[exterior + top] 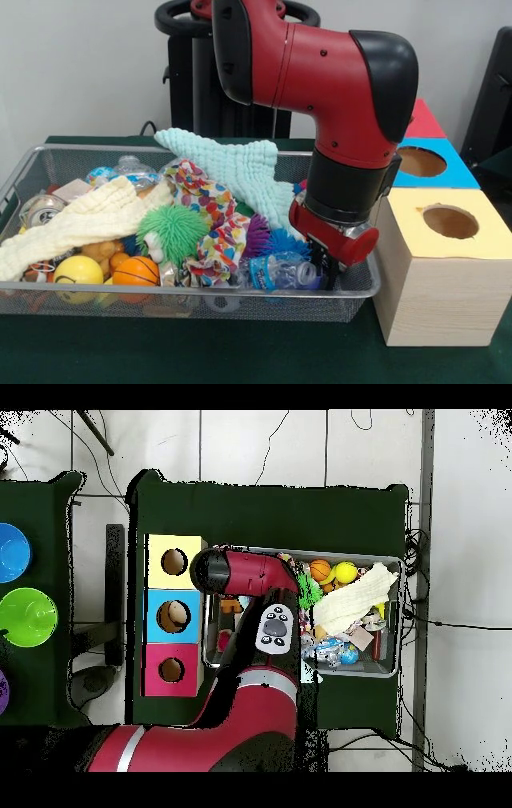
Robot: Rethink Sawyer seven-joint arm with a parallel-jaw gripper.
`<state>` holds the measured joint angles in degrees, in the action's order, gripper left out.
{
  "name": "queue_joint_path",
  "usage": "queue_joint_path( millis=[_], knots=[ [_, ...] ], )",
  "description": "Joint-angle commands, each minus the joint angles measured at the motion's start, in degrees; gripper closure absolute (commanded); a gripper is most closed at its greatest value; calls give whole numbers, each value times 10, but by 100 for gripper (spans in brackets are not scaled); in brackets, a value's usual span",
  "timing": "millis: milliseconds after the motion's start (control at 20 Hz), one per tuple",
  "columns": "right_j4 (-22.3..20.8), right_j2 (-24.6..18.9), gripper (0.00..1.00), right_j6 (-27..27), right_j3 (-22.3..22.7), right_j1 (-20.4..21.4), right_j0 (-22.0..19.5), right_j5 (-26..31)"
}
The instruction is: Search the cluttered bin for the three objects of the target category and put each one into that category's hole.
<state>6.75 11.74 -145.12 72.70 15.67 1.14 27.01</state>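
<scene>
Inside wire bin (364, 290): cloths, balls, crumpled plastic bottle (276, 272).

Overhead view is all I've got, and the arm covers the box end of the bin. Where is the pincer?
Observer: The pincer is down inside the bin, at the end next to the yellow-topped box.
Operator: What's nearest to it?
Observer: A crumpled clear bottle with a blue label lies right beside it.
Operator: Anything else hidden there?
Observer: A blue spiky toy sits just behind that bottle.
</scene>
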Motion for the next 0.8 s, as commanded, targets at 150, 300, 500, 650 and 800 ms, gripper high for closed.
queue_joint_path(
  millis=[150, 300, 500, 650, 800],
  knots=[
    [9, -7, 100, -67, 26, 9, -8, 13],
    [9, -12, 100, -65, 30, 7, -12, 4],
    [9, -15, 100, -66, 34, 5, -12, -4],
    [9, -18, 100, -66, 36, 4, -14, -9],
    [8, -20, 100, -62, 34, 2, -16, -11]
  ],
)
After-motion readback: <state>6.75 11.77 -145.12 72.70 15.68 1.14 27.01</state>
